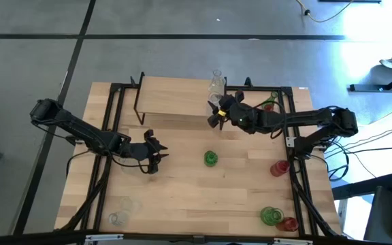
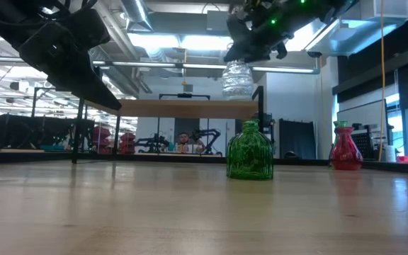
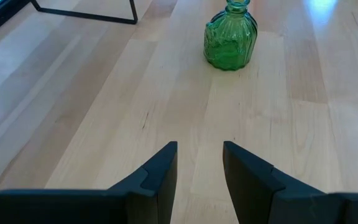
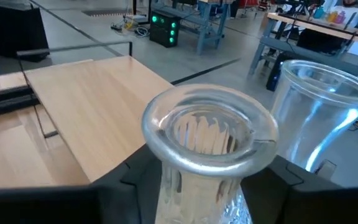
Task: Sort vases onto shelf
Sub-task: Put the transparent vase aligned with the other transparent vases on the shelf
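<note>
High view: the right gripper [image 1: 216,111] is seen at the shelf's [image 1: 175,95] right end, its fingers set on either side of a clear vase's [image 4: 207,155] neck. From the right wrist view, the vase mouth is framed between the two dark fingers; whether they press the glass or stand just off it cannot be told. In the low view, that clear vase [image 2: 237,79] is seen at shelf-top height under the gripper; whether it rests on the board cannot be told. A second clear vase [image 1: 216,83] is seen just beyond it on the shelf. The left gripper [image 1: 153,154] is held over the table's [image 1: 182,197] middle left, its fingers [image 3: 157,180] parted and empty, pointed toward a green vase [image 3: 229,45] standing on the table. More vases are seen on the table: red [image 1: 279,167] at the right, green [image 1: 271,216] and red at the near right corner, clear ones [image 1: 120,211] at the near left.
</note>
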`<state>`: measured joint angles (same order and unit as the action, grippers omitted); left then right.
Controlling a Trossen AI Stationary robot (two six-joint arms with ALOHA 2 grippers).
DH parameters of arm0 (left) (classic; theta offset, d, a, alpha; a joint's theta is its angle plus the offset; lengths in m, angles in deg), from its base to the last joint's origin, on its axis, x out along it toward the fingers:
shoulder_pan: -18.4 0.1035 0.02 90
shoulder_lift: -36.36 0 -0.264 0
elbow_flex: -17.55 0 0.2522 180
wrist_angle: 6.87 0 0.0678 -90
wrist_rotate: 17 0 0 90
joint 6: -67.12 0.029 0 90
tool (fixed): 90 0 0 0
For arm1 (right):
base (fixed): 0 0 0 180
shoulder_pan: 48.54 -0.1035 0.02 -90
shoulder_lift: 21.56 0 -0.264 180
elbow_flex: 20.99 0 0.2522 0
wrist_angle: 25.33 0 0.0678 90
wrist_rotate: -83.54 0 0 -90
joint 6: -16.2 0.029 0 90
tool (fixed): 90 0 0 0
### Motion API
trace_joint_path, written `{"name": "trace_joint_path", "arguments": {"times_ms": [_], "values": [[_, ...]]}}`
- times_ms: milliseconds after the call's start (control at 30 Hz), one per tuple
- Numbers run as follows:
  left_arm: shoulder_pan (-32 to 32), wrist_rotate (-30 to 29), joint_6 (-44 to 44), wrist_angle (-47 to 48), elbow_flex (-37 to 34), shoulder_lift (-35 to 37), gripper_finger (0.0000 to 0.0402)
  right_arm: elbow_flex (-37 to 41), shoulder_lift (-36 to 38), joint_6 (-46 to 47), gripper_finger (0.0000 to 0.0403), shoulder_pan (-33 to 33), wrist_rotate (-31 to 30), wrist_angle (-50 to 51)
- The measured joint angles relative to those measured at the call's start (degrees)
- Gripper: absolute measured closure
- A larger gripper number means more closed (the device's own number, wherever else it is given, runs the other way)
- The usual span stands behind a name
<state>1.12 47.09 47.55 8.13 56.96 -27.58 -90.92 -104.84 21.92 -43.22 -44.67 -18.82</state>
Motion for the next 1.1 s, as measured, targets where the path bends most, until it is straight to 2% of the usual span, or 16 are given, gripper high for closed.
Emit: {"name": "trace_joint_path", "arguments": {"times_ms": [133, 300, 400, 1100], "values": [[0.0, 0.0, 0.0, 0.0, 0.0, 0.0, 0.028, 0.1, -0.1, -0.3, 0.0188, 0.0, 0.2, 0.3], [0.0, 0.0, 0.0, -0.6, 0.0, 0.0, 0.028, 0.2, -0.2, -2.0, 0.0172, 0.0, -1.4, 0.3], [0.0, 0.0, 0.0, -0.6, 0.0, 0.0, 0.028, 0.2, -0.2, -3.2, 0.0171, 0.0, -3.2, 0.2], [0.0, 0.0, 0.2, -0.8, 0.0, 0.0, 0.028, 0.1, 0.3, -8.0, 0.0171, 0.0, -3.4, -4.2]]}}
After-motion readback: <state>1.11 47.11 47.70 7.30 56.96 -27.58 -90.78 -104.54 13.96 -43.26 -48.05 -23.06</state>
